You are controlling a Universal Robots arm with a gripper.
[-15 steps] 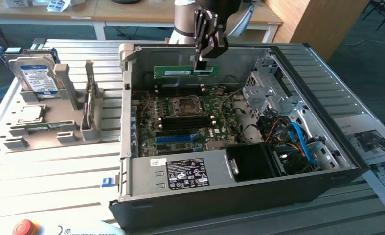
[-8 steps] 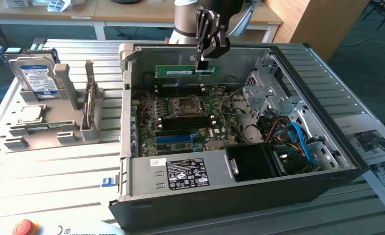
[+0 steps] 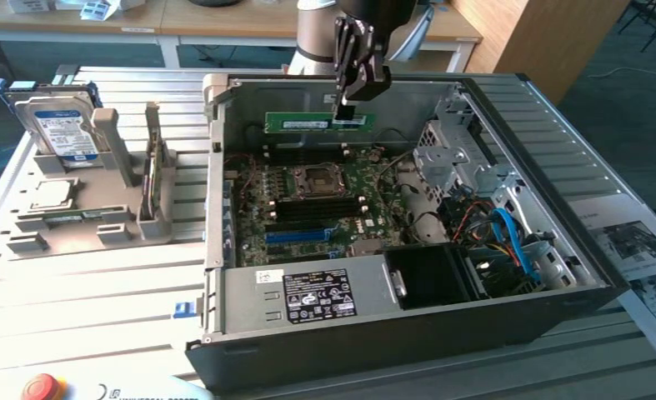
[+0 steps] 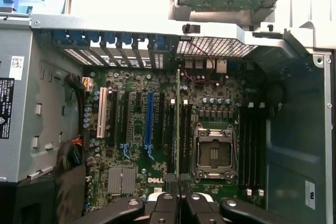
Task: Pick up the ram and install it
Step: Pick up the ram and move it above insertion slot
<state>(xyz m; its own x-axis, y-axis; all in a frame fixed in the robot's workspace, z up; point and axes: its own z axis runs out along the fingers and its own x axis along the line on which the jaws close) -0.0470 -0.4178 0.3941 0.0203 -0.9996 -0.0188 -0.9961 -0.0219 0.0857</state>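
black two-finger gripper (image 3: pixel 346 112) clamped tight on one end of the long flat green ram stick (image 3: pixel 300 123). it's held level over the far side of the open black computer case (image 3: pixel 417 329), above the green motherboard (image 3: pixel 350 218), beyond the metal cpu socket (image 3: pixel 311 182).

The motherboard (image 3: pixel 356 221) lies in the case (image 3: pixel 339 346). The ram (image 3: pixel 305 123) hangs above the motherboard. The hard drive (image 3: pixel 63 129) stands beside the case, at the exterior view's left.
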